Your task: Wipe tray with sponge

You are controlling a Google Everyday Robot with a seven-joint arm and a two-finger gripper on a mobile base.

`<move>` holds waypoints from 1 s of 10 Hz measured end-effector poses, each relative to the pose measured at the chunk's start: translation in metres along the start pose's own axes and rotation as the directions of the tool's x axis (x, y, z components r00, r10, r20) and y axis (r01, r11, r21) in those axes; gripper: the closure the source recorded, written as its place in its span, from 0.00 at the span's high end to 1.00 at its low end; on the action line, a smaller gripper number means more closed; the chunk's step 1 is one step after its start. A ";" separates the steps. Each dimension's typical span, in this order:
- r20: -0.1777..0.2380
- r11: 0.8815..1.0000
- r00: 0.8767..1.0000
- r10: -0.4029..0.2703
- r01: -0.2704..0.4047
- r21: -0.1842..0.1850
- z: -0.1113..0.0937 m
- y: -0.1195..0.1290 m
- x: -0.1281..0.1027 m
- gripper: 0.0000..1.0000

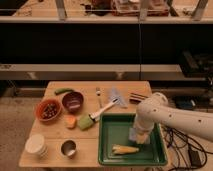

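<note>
- At the table's (55,131) front left corner stood a pale, round stack of what looked like cups or bowls (36,145), and just right of it a small shiny metal cup (68,148).
- Behind them sat an orange-rimmed bowl (48,109) of dark, lumpy food, a dark purple bowl (73,101), and a slim green vegetable (63,91) near the back edge.
- Toward the table's middle lay a small orange piece (70,121) and a brush (96,116) with a pale green head and white handle, angled toward the tray's back left corner.
- Near the back edge lay 1 fork (98,95), a thin pale blue cloth (117,95) and a dark flat item (138,96) I could not identify.
- The tray (109,148), dark green plastic with a raised rim and rounded corners, filled the front right part of the table; it looked stiff and smooth, likely slippery when wiped.
- A yellowish object (125,149) lay in the tray near its front edge; I could not tell what it was.
- The gripper (139,139) pointed down inside the tray, right of center. Its jaws were closed on the sponge (140,138), which showed only as a yellow and pale patch at the tip, just above or on the tray floor.
- The sponge should have been light, soft and compressible, best gripped across its short sides.
</note>
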 end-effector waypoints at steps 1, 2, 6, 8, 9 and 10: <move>-0.006 1.000 1.000 0.020 -0.020 0.011 0.000 -0.013 0.003 0.31; -0.011 0.999 1.000 0.025 -0.025 0.020 -0.001 -0.025 0.002 0.31; 0.011 1.000 1.000 -0.008 0.007 0.030 -0.001 -0.041 -0.049 0.31; 0.025 0.998 0.998 -0.054 0.053 0.034 0.008 -0.034 -0.088 0.31; 0.029 0.997 0.997 -0.070 0.069 0.030 0.014 -0.028 -0.099 0.31; 0.030 0.996 0.996 -0.086 0.085 0.022 0.027 -0.018 -0.110 0.31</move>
